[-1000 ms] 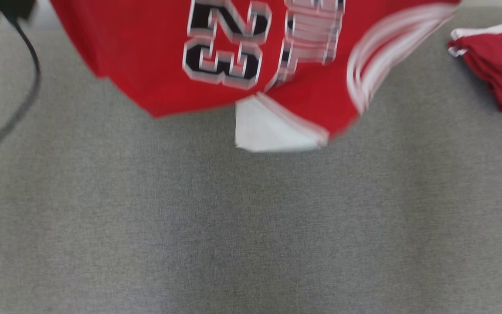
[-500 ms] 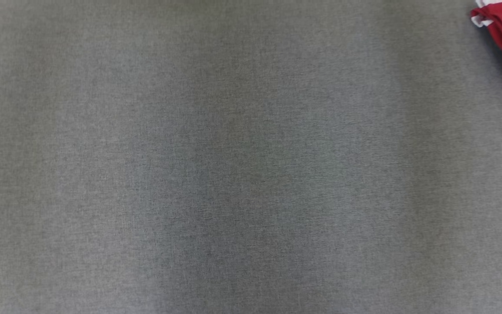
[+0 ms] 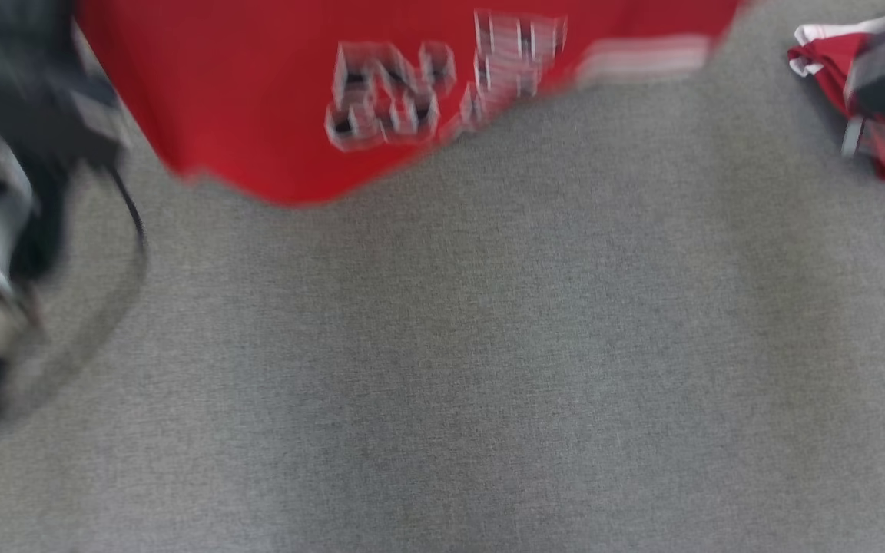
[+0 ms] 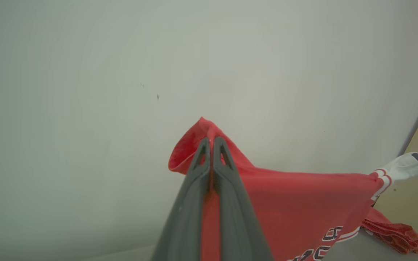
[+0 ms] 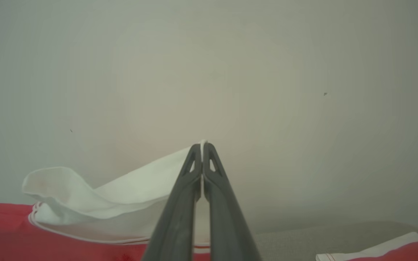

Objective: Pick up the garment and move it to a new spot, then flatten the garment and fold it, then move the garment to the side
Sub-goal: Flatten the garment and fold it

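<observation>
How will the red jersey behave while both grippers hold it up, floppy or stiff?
Probably floppy: the red jersey sags between the left gripper and right gripper. Likely light, since two thin pinches carry it. Its white sleeve curls, so it may swing.

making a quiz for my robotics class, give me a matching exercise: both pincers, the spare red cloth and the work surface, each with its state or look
Column 1
1. left pincer
2. right pincer
3. crumpled red cloth
4. work surface

Column 2
A. grey woven fabric
B. shut on a white part of the jersey
C. lies on the surface at the robot's right
D. shut on a red edge of the jersey

Pairs: 1-D, 2-B, 3-C, 4-A
</observation>
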`<state>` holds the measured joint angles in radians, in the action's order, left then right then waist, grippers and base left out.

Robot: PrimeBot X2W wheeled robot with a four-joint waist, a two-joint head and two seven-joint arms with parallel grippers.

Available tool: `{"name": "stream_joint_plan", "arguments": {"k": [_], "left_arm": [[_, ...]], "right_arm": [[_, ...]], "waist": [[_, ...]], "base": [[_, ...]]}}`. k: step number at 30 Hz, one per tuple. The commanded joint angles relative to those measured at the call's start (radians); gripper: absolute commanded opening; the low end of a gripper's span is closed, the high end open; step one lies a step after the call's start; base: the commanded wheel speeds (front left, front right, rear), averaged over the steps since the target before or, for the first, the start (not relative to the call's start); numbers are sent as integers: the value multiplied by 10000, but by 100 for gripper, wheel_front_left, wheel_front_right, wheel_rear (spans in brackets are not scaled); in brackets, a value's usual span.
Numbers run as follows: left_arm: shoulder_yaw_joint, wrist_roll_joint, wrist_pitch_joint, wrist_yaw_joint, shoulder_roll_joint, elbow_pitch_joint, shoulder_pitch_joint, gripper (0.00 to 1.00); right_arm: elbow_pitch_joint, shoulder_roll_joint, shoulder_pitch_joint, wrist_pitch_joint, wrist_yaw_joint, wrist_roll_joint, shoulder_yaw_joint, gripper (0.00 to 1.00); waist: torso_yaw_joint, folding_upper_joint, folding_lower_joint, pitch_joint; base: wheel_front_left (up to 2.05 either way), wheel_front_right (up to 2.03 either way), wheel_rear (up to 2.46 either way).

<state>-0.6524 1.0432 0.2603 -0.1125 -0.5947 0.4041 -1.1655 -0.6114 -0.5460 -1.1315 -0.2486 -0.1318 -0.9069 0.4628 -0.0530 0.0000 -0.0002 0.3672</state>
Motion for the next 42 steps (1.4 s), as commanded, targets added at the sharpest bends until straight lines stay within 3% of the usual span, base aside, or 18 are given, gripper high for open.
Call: {"name": "stream_joint_plan", "arguments": {"k": [1, 5, 9, 19, 26, 37, 38, 39, 40, 41, 42], "left_arm": [[353, -227, 43, 119, 113, -298, 904, 0], [1520, -887, 44, 373, 655, -1240, 3348, 0], [2575, -1773, 44, 336, 1484, -1938, 5969, 0], [3212, -3121, 45, -114, 3161, -1469, 9225, 0], [3897, -3985, 44, -188, 3878, -872, 10502, 0], [3620, -4040, 44, -180, 4100, -204, 11060, 0], [3618, -4161, 44, -172, 4079, -166, 11007, 15], [3618, -4161, 44, -172, 4079, -166, 11007, 15], [3674, -4194, 44, -172, 4106, -160, 10997, 70], [3773, -4191, 44, -173, 4156, -185, 11029, 100], [3953, -4213, 44, -173, 4184, -262, 11082, 100]], "right_arm": [[273, -163, 780, -85, 27, -178, -19, 0], [1104, -291, 3011, -171, 27, -496, -367, 0], [2060, 114, 5566, -177, 26, -419, -1012, 0], [3214, 1309, 9879, -163, 26, 506, -2482, 0], [3138, 2050, 11563, -166, 26, 1200, -3162, 0], [2698, 2447, 12027, -121, 26, 1580, -3564, 0], [2633, 2469, 12036, -127, 26, 1591, -3593, 0], [2633, 2469, 12036, -127, 26, 1591, -3593, 0], [2608, 2485, 12027, -138, 26, 1622, -3637, 7], [2596, 2498, 12026, -145, 26, 1636, -3709, 48], [2613, 2519, 12034, -153, 26, 1642, -3781, 91]], "waist": [[50, 0, 2, -213], [144, 0, 2, -501], [204, 0, 2, -870], [505, 0, 2, -1657], [486, 0, 2, -2031], [535, 0, 2, -2246], [576, 0, 2, -2286], [576, 0, 2, -2286], [603, 0, 2, -2318], [637, 0, 2, -2364], [659, 0, 2, -2397]], "base": [[0, 0, 0], [0, 0, 0], [0, 0, 0], [0, 0, 0], [0, 0, 0], [0, 0, 0], [0, 0, 0], [0, 0, 0], [0, 0, 0], [0, 0, 0], [0, 0, 0]]}}
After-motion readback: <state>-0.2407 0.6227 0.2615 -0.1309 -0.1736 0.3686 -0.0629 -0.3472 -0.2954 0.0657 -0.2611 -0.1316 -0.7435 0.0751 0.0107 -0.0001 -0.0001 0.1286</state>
